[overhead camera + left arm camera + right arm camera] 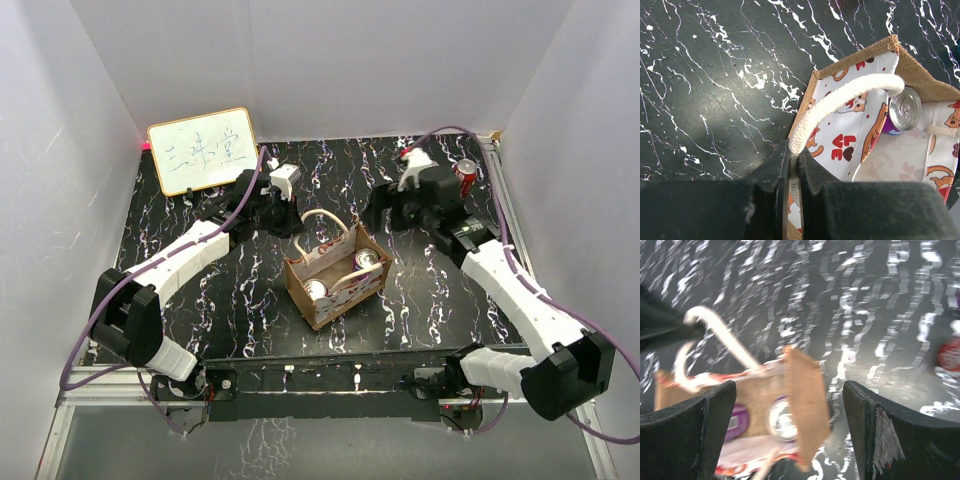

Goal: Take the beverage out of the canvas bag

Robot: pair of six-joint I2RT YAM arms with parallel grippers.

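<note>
The canvas bag (340, 290) stands open mid-table with two silver-topped cans inside, one at the far end (367, 260) and one at the near end (316, 290). My left gripper (287, 217) is shut on the bag's far white handle (322, 214); in the left wrist view the jaws (794, 157) pinch the rope handle (850, 92) above the patterned lining, with a purple can (905, 109) beyond. My right gripper (385, 213) is open and empty, hovering just right of the bag's far end; its wrist view (790, 390) shows the bag's tan end wall (807, 405) and a can (781, 419) below.
A red can (466, 176) stands on the table at the back right; it also shows in the right wrist view (950, 354). A whiteboard (201, 150) leans at the back left. White walls enclose the black marbled table (200, 310).
</note>
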